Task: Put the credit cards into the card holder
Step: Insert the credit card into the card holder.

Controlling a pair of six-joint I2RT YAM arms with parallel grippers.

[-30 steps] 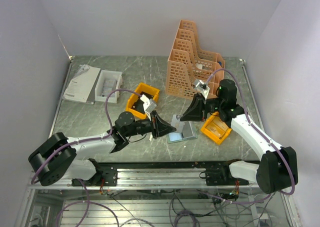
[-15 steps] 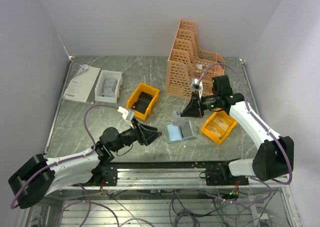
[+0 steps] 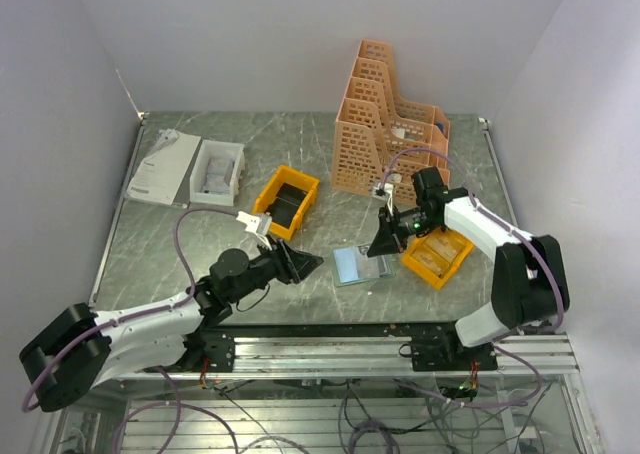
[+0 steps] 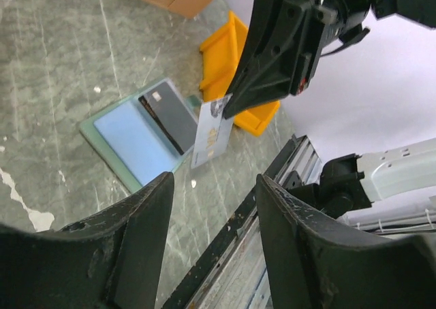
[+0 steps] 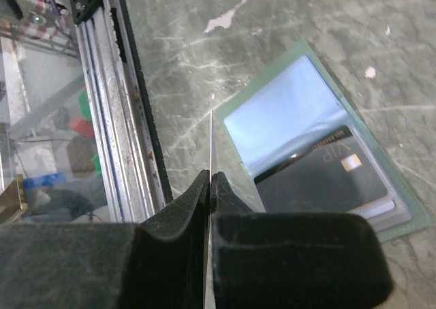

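My right end effector [image 5: 210,181] clamps pale card [image 4: 211,133] edge-on over open card holder [image 3: 360,265]; left end effector [image 3: 308,264] agape, empty, at its 9 o'clock. I should square card to pocket, lower slowly.

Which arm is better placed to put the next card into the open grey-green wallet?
The right arm. The right gripper pinches a thin pale card close by the soft grey-green wallet, which lies open. The left gripper is open, empty and farther off.
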